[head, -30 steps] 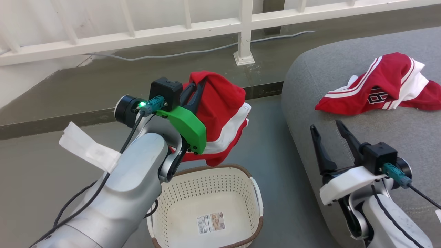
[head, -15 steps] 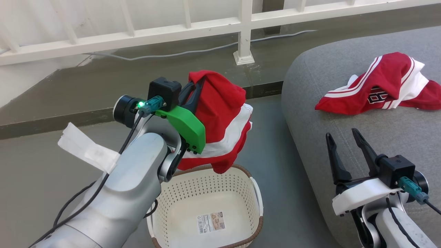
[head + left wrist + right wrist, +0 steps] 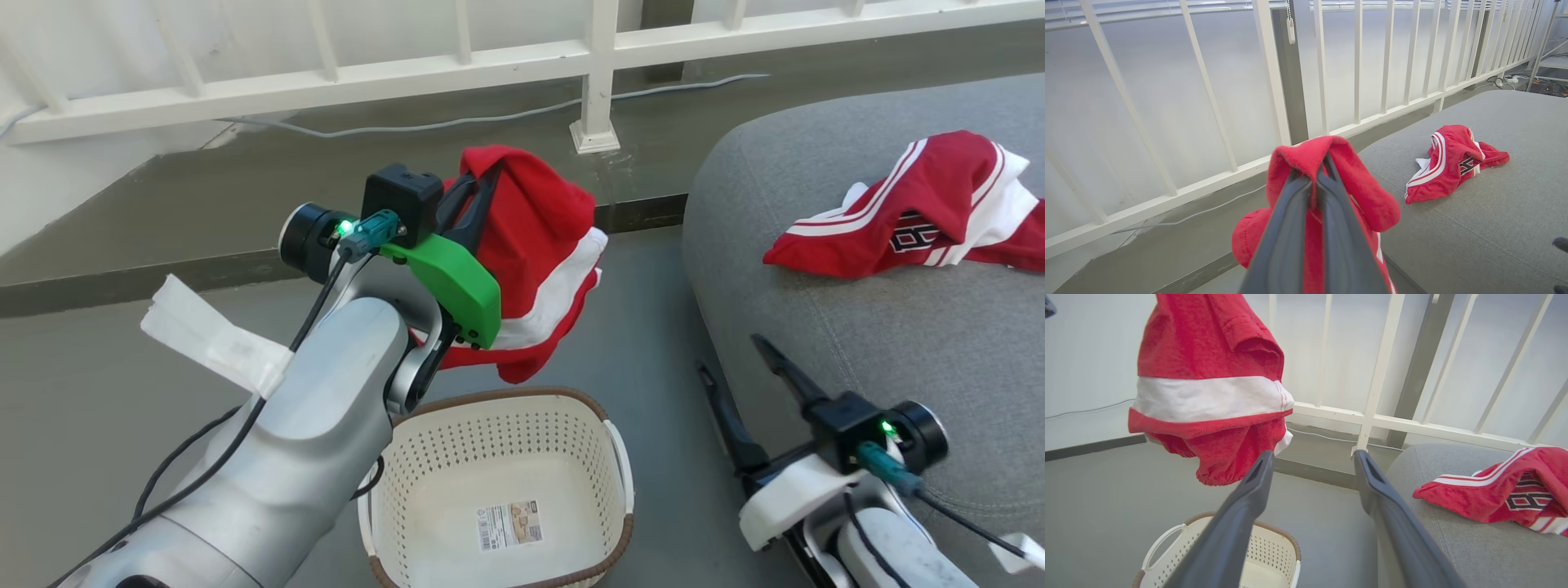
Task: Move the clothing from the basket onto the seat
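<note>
Head view cuts the basket (image 3: pixel 506 395) off at the bottom edge, and the left forearm (image 3: pixel 326 408) covers its left side. On its bare bottom lies a printed label (image 3: pixel 508 525), the print too small to read. Just right of the basket, the right gripper (image 3: pixel 731 355) hangs over the floor (image 3: pixel 645 327) by the left edge of the seat (image 3: pixel 898 343). Its two fingers are spread wide with nothing between them, and whether it touches the cushion cannot be told. A white paper strip (image 3: pixel 208 343) sticks out from the left forearm.

Above the basket, clear of its rim, the left gripper (image 3: pixel 478 184) is pinched tight on a red garment (image 3: pixel 539 237) with a white band. The fingertips are buried in a fold of the cloth, which drapes over them and hangs down.

Farther off, a second garment (image 3: pixel 914 212) lies crumpled on the seat, well apart from both grippers. Its right end is cut by the picture's edge and its lettering is folded, so it is not legible.

Beyond it, a pale cable (image 3: pixel 424 126) runs along the foot of a white railing (image 3: pixel 408 69)
</note>
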Available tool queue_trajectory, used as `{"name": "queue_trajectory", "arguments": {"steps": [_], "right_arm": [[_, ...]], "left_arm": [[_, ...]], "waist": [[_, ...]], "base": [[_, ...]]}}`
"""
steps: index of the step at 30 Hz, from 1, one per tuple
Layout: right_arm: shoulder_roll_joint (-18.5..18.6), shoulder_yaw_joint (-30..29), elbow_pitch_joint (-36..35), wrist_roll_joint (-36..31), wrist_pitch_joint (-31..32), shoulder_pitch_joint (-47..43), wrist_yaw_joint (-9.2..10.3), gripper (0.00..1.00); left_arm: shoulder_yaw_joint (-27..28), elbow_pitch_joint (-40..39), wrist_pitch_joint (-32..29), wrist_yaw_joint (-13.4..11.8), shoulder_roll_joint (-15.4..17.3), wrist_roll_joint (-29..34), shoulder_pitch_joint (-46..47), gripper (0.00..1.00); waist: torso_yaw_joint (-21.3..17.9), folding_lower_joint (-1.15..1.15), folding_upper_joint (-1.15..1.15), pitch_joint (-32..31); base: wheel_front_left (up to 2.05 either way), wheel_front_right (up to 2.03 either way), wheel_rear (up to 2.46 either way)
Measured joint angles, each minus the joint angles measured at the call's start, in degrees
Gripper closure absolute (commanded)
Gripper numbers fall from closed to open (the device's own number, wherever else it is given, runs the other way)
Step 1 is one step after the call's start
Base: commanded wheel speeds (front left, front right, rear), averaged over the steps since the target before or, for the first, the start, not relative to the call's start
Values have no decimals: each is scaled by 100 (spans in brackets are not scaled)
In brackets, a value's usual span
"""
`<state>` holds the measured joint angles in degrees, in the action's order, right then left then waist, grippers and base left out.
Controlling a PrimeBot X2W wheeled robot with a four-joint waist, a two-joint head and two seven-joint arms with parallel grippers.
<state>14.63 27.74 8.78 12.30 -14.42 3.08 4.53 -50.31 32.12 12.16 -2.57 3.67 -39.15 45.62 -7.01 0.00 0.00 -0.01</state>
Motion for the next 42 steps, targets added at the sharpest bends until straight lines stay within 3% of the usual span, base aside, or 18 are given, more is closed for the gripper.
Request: {"name": "queue_trajectory", "arguments": {"steps": [9,14,28,42], "right_arm": [[20,895,712,-1090,0,929,-281,0],[3,1268,1138,-1646,-1,1265,-303,0],[-500,1803,2082,-2304,-16,2119,-283,0],[-815,1891,2301,-2498,-16,2667,19,0]], "left_arm": [[-98,-126,-10,1,-82,9,180,100],[-193,-167,-52,11,-100,9,200,100],[-301,-315,-111,11,-114,9,310,100],[-380,-449,-159,9,-129,8,350,100]], "waist": [[181,0,0,52],[278,0,0,64],[436,1,0,120],[517,1,0,233]], "base": [[0,0,0],[0,0,0],[0,0,0],[0,0,0]]}}
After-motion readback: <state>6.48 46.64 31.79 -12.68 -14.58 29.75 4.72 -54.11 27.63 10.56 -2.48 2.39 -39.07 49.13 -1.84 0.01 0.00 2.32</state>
